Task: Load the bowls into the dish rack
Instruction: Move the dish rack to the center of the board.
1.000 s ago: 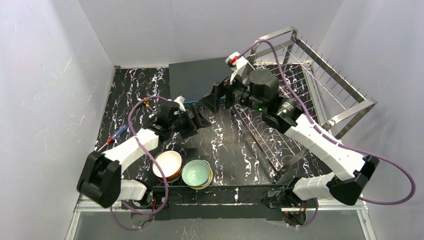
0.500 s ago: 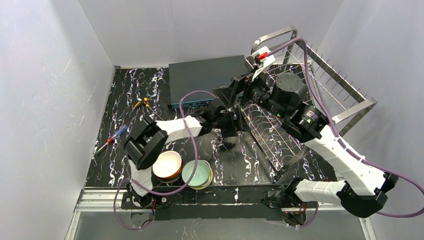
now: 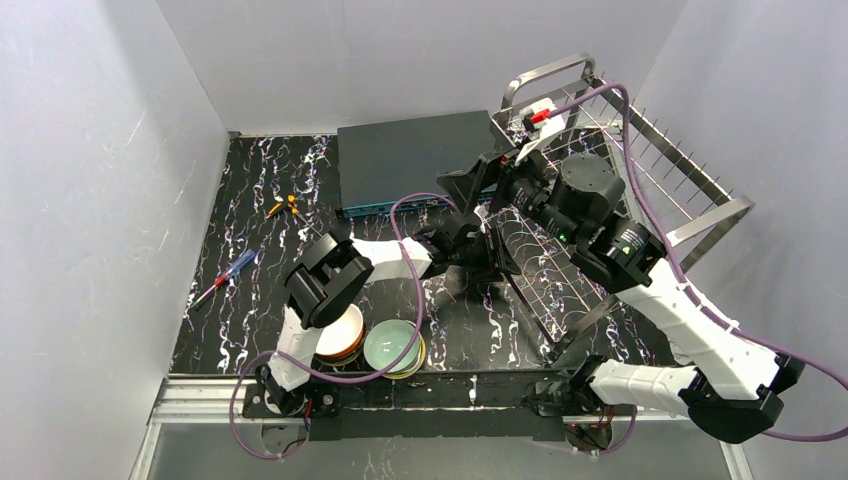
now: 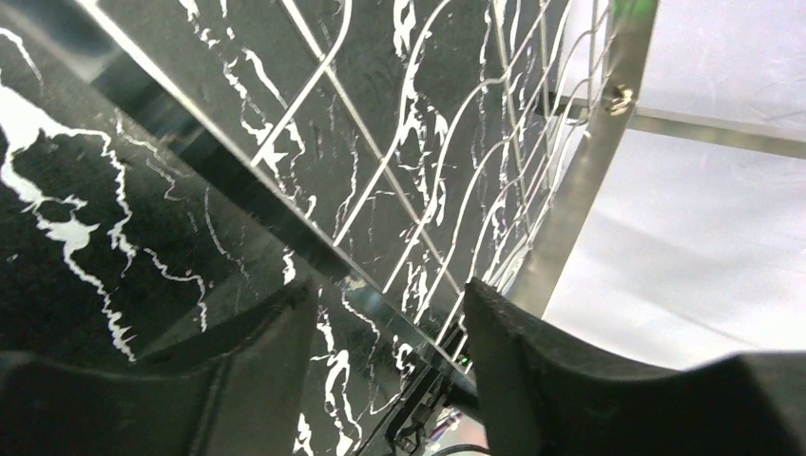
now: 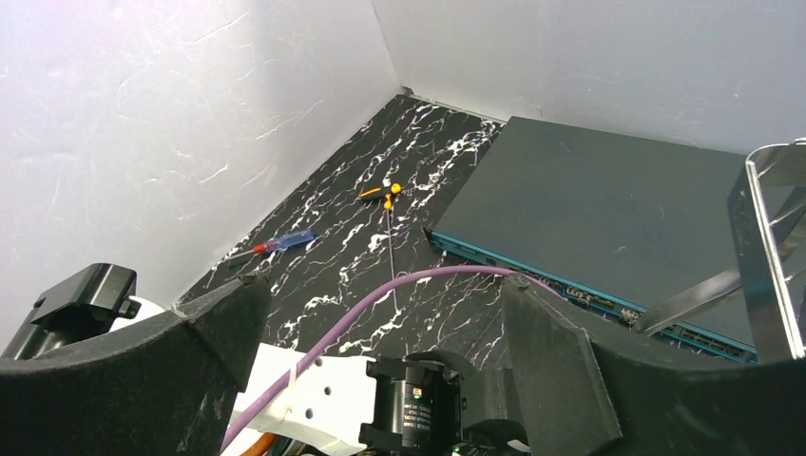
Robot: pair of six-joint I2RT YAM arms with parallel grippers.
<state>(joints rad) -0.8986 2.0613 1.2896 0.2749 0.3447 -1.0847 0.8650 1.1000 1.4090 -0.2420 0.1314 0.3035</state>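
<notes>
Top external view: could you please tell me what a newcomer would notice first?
The steel dish rack fills the right of the table; the left arm and right arm meet at its left edge. Two stacks of bowls sit at the near edge beside the left arm.

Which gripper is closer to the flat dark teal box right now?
Right. The right gripper hangs at the box's front right corner; the left gripper is nearer the bases, at the dish rack's edge.
</notes>
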